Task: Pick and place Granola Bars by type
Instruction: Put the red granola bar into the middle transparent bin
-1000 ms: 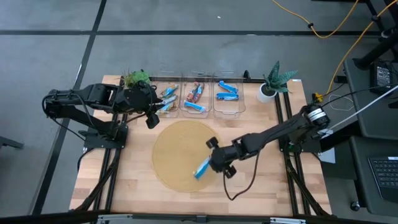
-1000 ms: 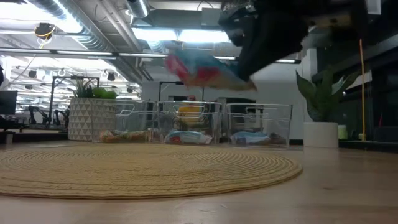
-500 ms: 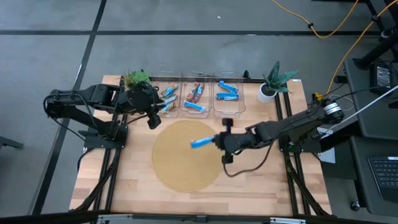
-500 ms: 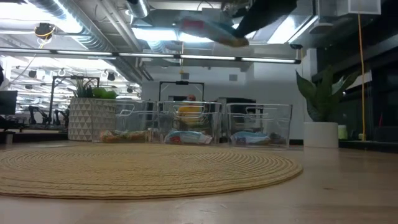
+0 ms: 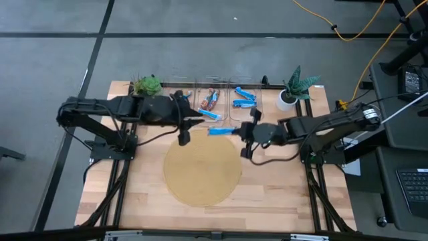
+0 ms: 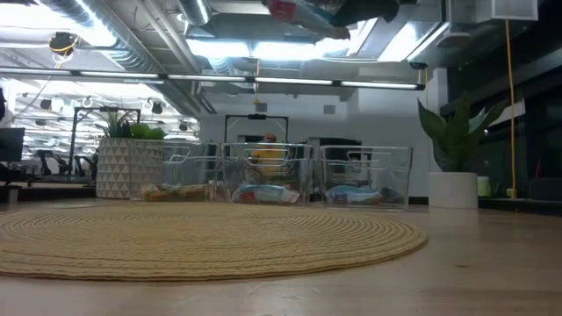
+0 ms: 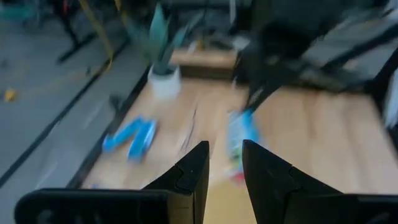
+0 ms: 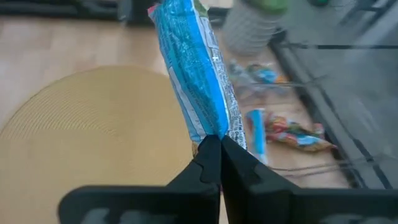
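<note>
My right gripper (image 5: 235, 132) hangs over the far rim of the round woven mat (image 5: 200, 167), in front of the clear bins, and is shut on one blue and white granola bar (image 5: 221, 131) (image 8: 196, 74). In the low view the bar (image 6: 303, 9) shows high up at the picture's top. My left gripper (image 5: 194, 119) (image 7: 224, 168) points toward the table's right, just left of that bar (image 7: 239, 143), with its fingers a little open and empty. More bars lie in the left bin (image 5: 180, 104), middle bin (image 5: 210, 104) and right bin (image 5: 244, 100). My right gripper pinches the bar by one end of its wrapper (image 8: 211, 134) between its two fingertips. The fingers come level from the table's right side and lie along the bar. The bar is lifted clear and sticks out past the fingertips toward the table's left.
Three clear bins stand in a row along the far edge. A potted plant (image 5: 147, 85) stands left of them and another (image 5: 294, 87) right of them. Bare wood lies near, left and right of the mat. Both grippers are close together in front of the middle bin.
My right gripper has carried the bar from over the mat's near right part up and toward the far edge, turning until the bar points to the table's left. My left gripper has moved from the left bin toward the table's right, toward the held bar.
</note>
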Robot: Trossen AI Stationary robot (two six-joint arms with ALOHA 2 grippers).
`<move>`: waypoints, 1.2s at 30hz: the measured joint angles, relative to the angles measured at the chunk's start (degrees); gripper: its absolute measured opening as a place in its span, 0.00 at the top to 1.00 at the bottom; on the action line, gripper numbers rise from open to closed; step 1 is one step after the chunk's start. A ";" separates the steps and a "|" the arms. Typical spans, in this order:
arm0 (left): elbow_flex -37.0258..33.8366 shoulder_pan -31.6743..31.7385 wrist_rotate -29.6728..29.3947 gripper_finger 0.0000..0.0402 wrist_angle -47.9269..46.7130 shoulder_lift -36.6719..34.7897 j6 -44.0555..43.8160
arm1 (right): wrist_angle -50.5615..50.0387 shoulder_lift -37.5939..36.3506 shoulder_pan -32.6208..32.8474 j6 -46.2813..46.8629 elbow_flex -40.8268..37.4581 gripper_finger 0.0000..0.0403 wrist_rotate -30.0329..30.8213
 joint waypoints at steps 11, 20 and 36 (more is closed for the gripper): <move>0.02 3.93 8.27 0.62 13.53 3.26 3.13 | -0.16 -8.15 -4.62 -6.49 -0.02 0.99 3.34; -0.01 5.71 9.12 0.36 17.62 6.12 1.41 | -0.16 -9.36 -7.14 -11.95 -0.02 0.99 0.22; -0.04 8.73 9.19 0.26 17.09 9.93 -2.49 | 2.49 -9.36 -8.05 -15.16 -0.02 0.99 -2.02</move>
